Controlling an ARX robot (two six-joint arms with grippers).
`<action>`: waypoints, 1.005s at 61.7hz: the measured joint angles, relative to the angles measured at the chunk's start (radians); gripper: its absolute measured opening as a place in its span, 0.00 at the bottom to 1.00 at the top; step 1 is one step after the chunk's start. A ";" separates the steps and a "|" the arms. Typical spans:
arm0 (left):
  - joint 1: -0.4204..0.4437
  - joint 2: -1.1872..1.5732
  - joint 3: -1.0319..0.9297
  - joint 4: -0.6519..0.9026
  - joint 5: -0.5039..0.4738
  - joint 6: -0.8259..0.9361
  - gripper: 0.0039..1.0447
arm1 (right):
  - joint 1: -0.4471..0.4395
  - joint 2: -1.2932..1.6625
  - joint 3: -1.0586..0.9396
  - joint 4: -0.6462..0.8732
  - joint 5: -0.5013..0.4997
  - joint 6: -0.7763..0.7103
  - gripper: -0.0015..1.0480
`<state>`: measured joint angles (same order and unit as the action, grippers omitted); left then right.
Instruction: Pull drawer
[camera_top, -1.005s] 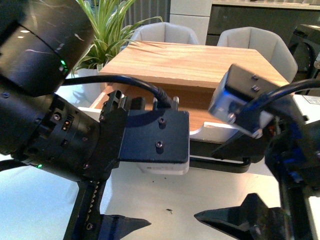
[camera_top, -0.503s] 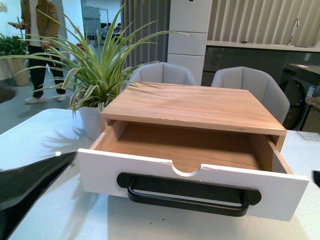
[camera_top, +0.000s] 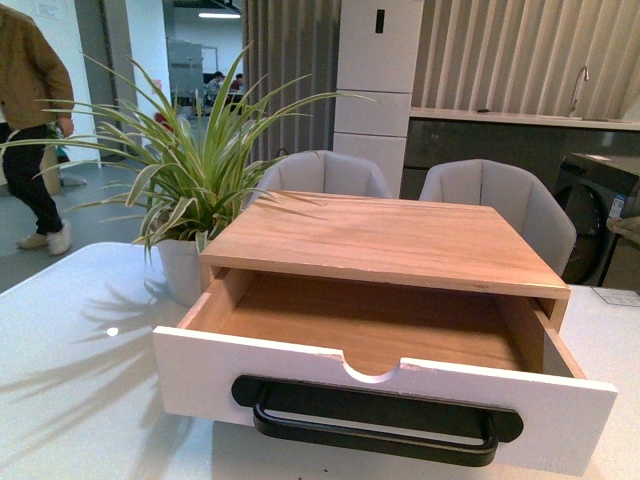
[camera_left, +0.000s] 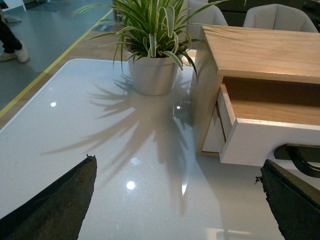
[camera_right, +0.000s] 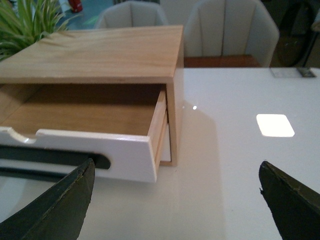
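White drawer with a long black bar handle (camera_top: 380, 335) sits low in the middle, far out of its wooden box (camera_top: 390, 235); my left gripper (camera_left: 176, 167) and right gripper (camera_right: 176, 161) are spread and empty, so I'd pull no more.

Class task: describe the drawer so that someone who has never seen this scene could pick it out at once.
On the glossy white table, beside a potted plant, stands a low wooden cabinet. The drawer juts from its front, pulled open, light wood inside. It alone has a white front panel, with a long black bar handle under a half-round notch.
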<state>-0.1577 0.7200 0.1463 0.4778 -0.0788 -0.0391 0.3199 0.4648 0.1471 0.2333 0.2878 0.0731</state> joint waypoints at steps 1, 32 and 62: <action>-0.001 0.000 -0.013 0.041 -0.026 0.007 0.85 | -0.004 -0.005 -0.014 0.039 0.007 -0.014 0.85; 0.153 -0.260 -0.134 -0.024 0.078 0.031 0.03 | -0.304 -0.227 -0.112 -0.033 -0.275 -0.070 0.02; 0.154 -0.476 -0.134 -0.235 0.079 0.031 0.03 | -0.316 -0.457 -0.124 -0.232 -0.287 -0.070 0.02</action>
<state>-0.0040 0.2436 0.0124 0.2428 0.0002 -0.0082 0.0036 0.0074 0.0235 0.0017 0.0006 0.0029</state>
